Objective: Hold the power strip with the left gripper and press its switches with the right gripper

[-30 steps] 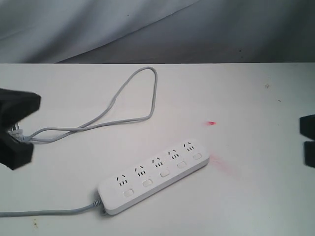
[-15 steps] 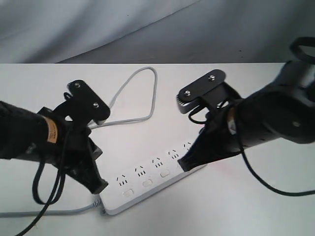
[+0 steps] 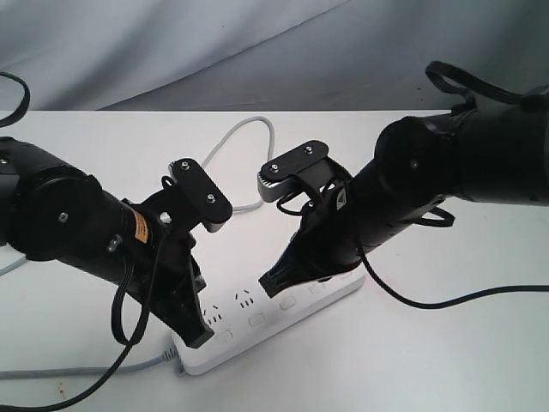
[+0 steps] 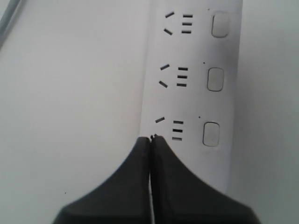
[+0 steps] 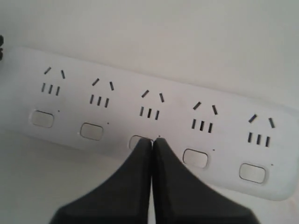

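Observation:
The white power strip lies slantwise on the white table, partly hidden by both arms. My left gripper, on the arm with the orange sticker, is shut, its tips down at the strip's near-left end. In the left wrist view the shut tips sit at the strip's edge beside an outlet, clear of the switches. My right gripper is shut over the strip's middle. In the right wrist view its tips cover part of the middle switch of the strip; contact cannot be told.
The strip's grey cable loops toward the far side of the table, and another stretch runs along the front left. Black arm cables hang near the left gripper. A grey cloth hangs behind the table's far edge.
Both arms have moved inward and lower over the strip. The left gripper came down to its near-left end. The right gripper came in from the right to above the strip's middle.

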`<state>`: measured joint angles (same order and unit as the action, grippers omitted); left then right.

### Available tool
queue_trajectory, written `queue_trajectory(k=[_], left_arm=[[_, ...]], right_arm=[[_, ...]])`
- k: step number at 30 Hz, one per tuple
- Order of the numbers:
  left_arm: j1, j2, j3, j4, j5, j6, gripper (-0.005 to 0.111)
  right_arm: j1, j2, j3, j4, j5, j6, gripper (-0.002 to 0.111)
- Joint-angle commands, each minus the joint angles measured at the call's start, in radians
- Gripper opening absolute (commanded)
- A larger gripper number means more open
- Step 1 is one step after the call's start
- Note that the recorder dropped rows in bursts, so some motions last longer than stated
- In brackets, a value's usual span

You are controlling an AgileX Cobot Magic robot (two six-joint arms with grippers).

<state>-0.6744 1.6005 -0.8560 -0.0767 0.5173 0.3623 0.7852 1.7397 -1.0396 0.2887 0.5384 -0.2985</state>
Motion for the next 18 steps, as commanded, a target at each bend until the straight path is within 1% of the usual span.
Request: queue_trajectory(k=[1,11,18], left_arm=[[0.001,0.009,-0.008,-0.018,-0.014,0.020,0.000],[0.001,0.017,0.012,-0.018,-0.024,0.040,0.000],[0.001,0.104,0.014,-0.018,-0.045,0.043,0.000]], right_arm=[[-0.028,0.029,-0.004,0.130,0.000,-0.115,0.000],[-0.028,0.082,-0.004,0.161,0.011,-0.123,0.000],[-0.028,0.082,-0.004,0.161,0.007,-0.123,0.000]])
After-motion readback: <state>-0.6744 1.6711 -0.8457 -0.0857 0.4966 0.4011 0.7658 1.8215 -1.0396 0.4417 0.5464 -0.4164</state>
